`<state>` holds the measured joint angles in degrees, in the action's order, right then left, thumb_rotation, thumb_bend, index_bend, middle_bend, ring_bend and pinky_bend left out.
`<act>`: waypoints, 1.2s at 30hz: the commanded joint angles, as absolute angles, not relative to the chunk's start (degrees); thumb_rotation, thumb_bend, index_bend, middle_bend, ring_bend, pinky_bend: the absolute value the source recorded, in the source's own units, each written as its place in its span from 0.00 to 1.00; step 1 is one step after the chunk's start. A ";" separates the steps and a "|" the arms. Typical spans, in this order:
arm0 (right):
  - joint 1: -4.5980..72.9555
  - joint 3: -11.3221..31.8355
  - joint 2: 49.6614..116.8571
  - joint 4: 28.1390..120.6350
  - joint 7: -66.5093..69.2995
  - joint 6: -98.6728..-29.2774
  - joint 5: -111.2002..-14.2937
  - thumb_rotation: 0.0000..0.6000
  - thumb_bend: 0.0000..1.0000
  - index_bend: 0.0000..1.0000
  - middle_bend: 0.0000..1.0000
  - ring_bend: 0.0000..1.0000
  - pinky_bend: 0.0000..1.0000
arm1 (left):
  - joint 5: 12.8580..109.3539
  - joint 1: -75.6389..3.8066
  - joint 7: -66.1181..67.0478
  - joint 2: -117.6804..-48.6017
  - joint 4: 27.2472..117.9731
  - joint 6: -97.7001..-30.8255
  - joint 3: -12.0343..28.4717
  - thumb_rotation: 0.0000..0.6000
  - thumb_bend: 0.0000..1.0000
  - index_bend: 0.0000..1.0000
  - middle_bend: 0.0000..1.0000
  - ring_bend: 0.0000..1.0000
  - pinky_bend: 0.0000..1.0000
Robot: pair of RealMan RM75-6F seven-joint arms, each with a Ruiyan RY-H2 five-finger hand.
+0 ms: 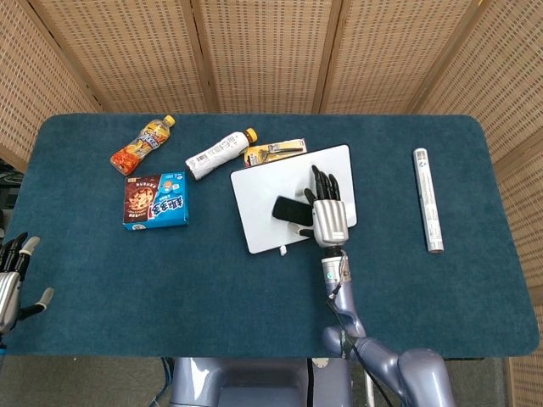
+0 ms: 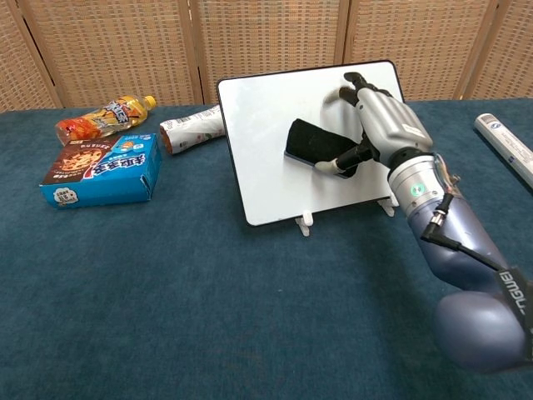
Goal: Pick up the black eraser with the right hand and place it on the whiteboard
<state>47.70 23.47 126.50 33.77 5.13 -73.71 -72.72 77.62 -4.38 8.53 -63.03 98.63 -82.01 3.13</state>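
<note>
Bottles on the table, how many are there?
2. The orange bottle lies at the far left; the white bottle lies beside it, left of the whiteboard. Another could hide behind the board.

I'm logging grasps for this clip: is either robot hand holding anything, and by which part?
The right robot hand holds the black eraser by its right end, against the whiteboard. The left robot hand holds nothing.

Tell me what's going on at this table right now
The robot's right hand is over the whiteboard, holding the black eraser against its white face. The board stands tilted on small feet on the blue table. The left hand hangs open at the table's edge, holding nothing. Two bottles and a snack box sit off to the side, untouched.
</note>
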 commanded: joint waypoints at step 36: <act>19.47 7.00 86.54 70.95 1.93 -89.46 -80.98 1.00 0.00 0.06 0.00 0.00 0.00 | 78.41 -4.21 10.02 -63.38 98.76 -82.91 2.83 1.00 0.32 0.00 0.00 0.00 0.00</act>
